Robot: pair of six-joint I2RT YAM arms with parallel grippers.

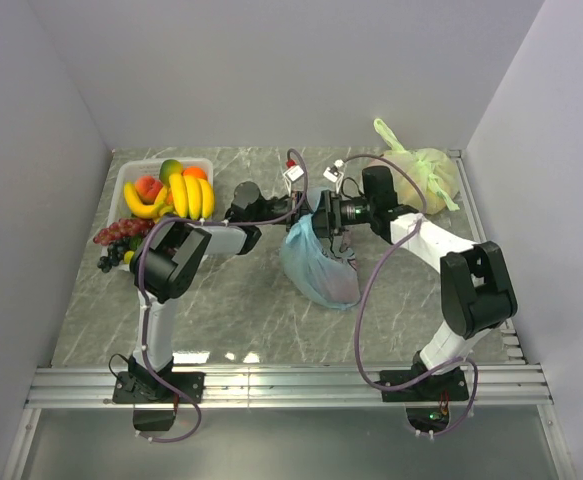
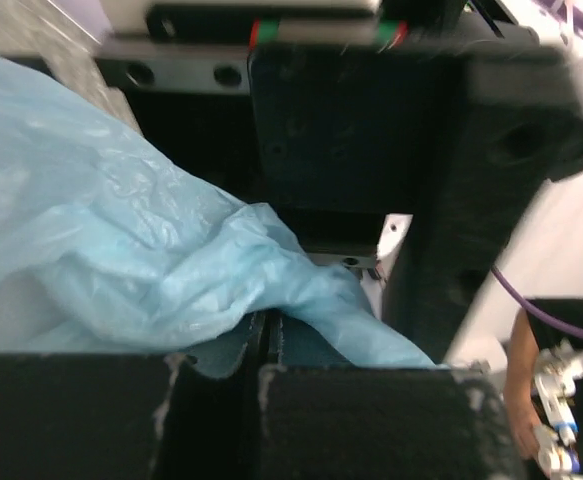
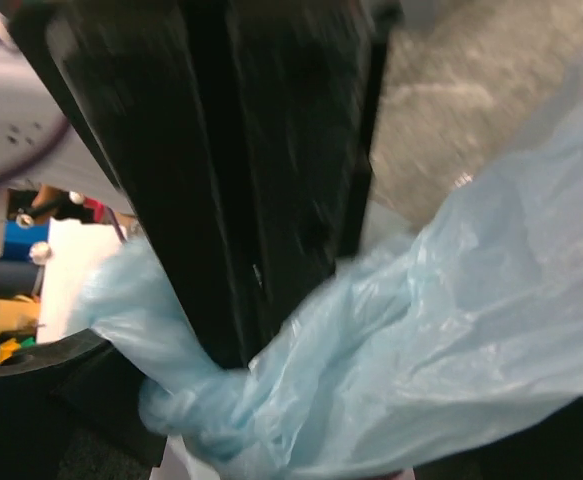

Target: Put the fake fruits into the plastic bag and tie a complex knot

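The light-blue plastic bag [image 1: 321,265] lies in the middle of the table, with its top pulled up between both grippers. A faint pinkish shape shows through its lower part. My left gripper [image 1: 299,208] is shut on a fold of the bag's plastic [image 2: 121,240], pinched between the fingers [image 2: 361,420]. My right gripper [image 1: 323,215] is open, with the bag's plastic between its fingers. A twisted bunch of blue plastic [image 3: 196,400] wraps round my left gripper's fingertips. More fake fruits, namely bananas [image 1: 189,195], a peach [image 1: 148,187] and an orange [image 1: 195,173], lie in a white tray. Dark grapes [image 1: 119,238] lie beside it.
The white tray [image 1: 123,180] stands at the back left. A tied pale yellow-green bag [image 1: 423,175] sits at the back right. Grey walls close in the left, back and right sides. A metal rail [image 1: 291,385] runs along the near edge.
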